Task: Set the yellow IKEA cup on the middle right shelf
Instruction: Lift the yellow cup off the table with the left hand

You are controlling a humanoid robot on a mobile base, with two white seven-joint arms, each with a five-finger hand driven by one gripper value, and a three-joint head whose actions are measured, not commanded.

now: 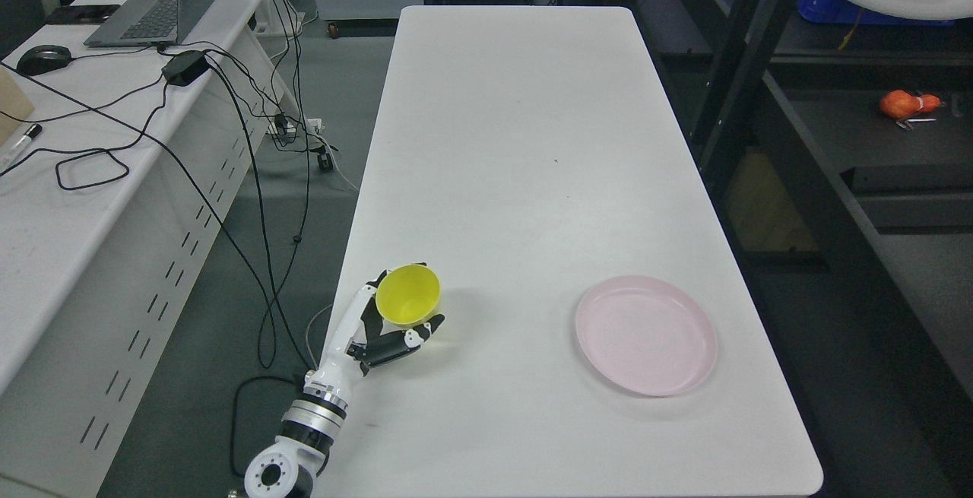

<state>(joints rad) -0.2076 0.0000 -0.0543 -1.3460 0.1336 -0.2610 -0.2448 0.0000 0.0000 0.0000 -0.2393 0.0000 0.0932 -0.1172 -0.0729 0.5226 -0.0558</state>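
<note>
Left hand (391,327) grips the yellow cup (409,295), tilted, near the white worktop's (517,141) left edge; the cup may slip on the long carry to the shelf (859,133) at right

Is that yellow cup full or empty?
Empty: the yellow cup, gripped by the left hand, tilts its mouth toward the camera, showing only bare yellow inside.
</note>
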